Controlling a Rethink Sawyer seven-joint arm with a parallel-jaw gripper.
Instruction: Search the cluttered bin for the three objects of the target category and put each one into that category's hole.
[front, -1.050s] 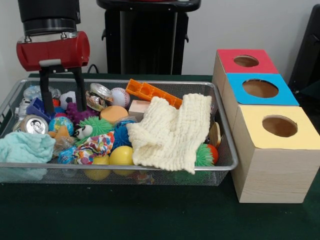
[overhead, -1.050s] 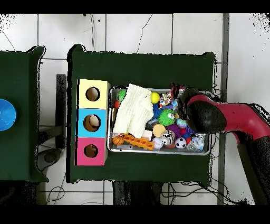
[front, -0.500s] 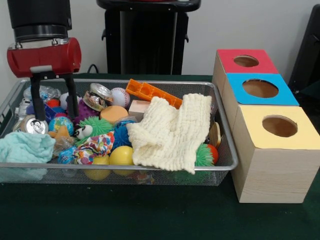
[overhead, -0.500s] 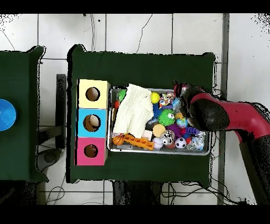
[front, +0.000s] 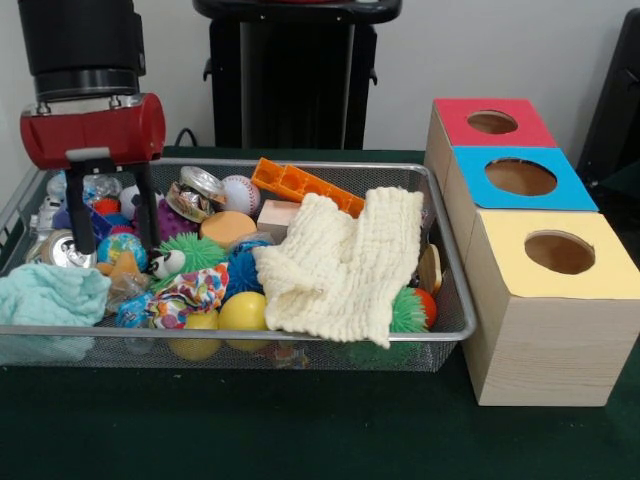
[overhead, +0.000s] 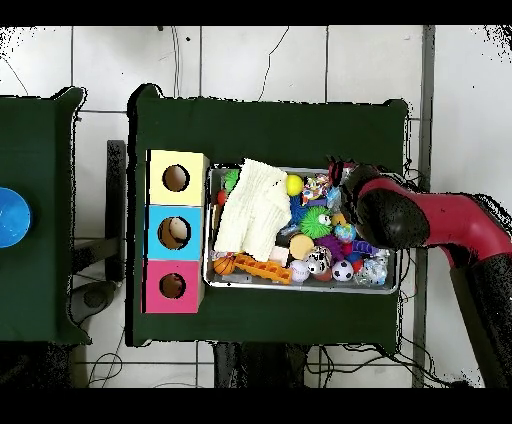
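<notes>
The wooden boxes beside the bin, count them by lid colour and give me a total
Red-topped box: 1
Blue-topped box: 1
Yellow-topped box: 1
Total: 3 boxes, each with one round hole in its top.

A cream cloth (front: 345, 265) hides much of the wire bin (front: 455, 300), leaving a green spiky ball (front: 408, 312) only partly showing. In the overhead view the arm (overhead: 440, 225) hides the bin's end. The arm runs off the front view's top edge. A blue disc (overhead: 10, 216) is cut by the overhead view's left edge.
</notes>
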